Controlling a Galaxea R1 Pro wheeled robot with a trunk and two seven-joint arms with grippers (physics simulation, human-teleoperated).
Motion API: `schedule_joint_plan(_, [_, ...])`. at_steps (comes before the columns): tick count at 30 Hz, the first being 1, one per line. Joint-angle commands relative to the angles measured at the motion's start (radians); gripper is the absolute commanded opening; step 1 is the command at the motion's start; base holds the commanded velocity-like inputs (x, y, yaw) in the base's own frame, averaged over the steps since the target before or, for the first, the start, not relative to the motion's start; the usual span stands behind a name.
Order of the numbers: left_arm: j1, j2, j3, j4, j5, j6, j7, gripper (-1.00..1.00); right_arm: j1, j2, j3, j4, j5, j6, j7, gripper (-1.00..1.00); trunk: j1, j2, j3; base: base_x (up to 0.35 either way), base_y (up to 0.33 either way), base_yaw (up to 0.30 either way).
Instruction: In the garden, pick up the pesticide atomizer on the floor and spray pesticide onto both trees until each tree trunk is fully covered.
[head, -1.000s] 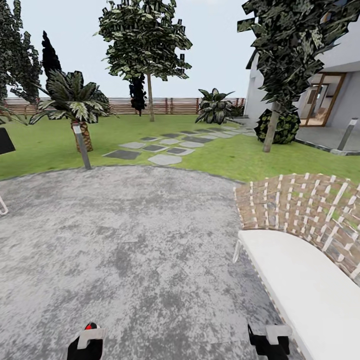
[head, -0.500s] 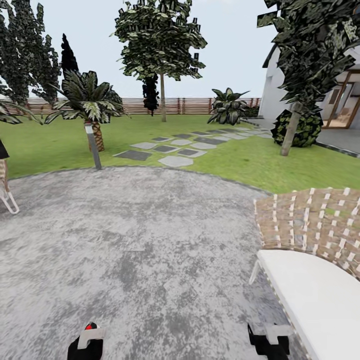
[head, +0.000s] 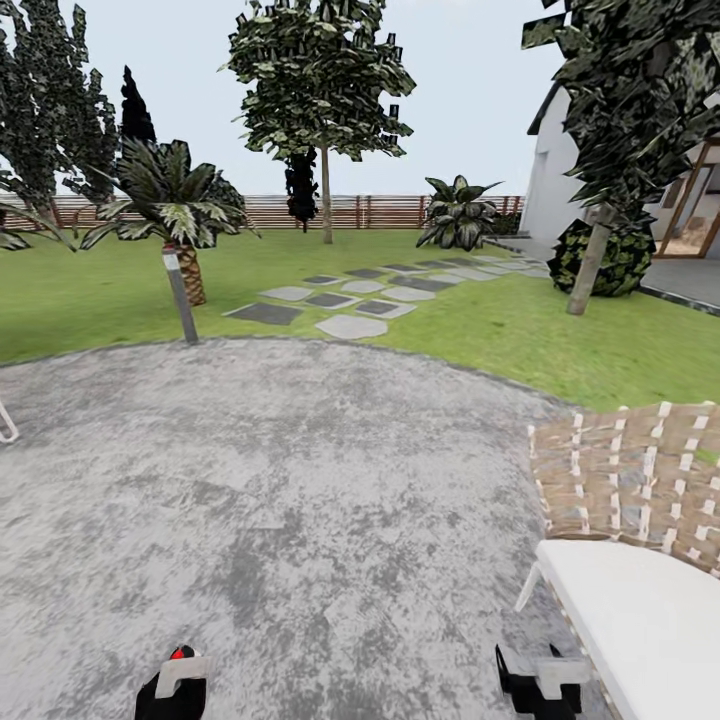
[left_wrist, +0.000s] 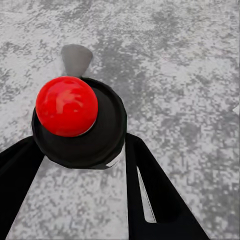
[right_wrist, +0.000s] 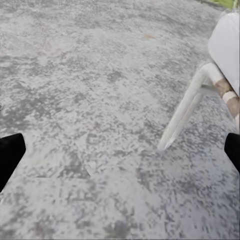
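My left gripper (left_wrist: 82, 145) is shut on the pesticide atomizer (left_wrist: 75, 120), a black round body with a red ball top, held over grey paving. The head view catches that red top (head: 181, 654) just above the left gripper (head: 178, 690) at the lower edge. The right gripper (head: 540, 685) stands open and holds nothing, its fingertips (right_wrist: 10, 152) wide apart over the paving. Two tall trees stand ahead on the lawn. One trunk (head: 326, 200) rises far off by the fence, the other trunk (head: 588, 265) leans at the right near the house.
A woven lounger with a white cushion (head: 640, 610) stands close on my right, its white leg (right_wrist: 187, 110) near the right gripper. A thin post (head: 180, 295), a short palm (head: 185, 215), stepping slabs (head: 345, 300) and a slatted fence (head: 260, 211) lie ahead.
The whole view has shifted, so the camera moved: the lounger sits lower and further right, and the trees a little further right in the picture. The left gripper keeps its pose; the right gripper has opened wider.
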Motion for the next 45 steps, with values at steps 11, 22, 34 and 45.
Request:
schedule_joint_plan(11, [-0.001,0.001,-0.001,0.001,0.004,-0.003,0.001,-1.00,-0.001,0.007,-0.003,0.065,0.015,-0.090,-0.003,1.00,0.000,0.000,-0.001,0.339,0.000,0.000])
schedule_joint_plan(22, [-0.001,0.000,-0.001,0.001,0.004,-0.003,0.001,-1.00,-0.001,0.009,-0.003,0.166,0.017,-0.089,0.000,1.00,0.000,0.000,-0.001,0.339,0.046,0.000])
schedule_joint_plan(34, [-0.001,-0.003,-0.001,0.001,0.004,-0.003,0.001,-1.00,-0.001,0.009,-0.003,0.166,0.017,-0.089,0.000,1.00,0.000,0.000,-0.001,0.339,0.090,0.000])
schedule_joint_plan(45, [-0.001,-0.002,-0.001,0.001,0.004,-0.003,0.001,-1.00,-0.001,0.009,-0.003,0.166,0.017,-0.089,0.000,1.00,0.000,0.000,-0.001,0.339,0.004,0.000])
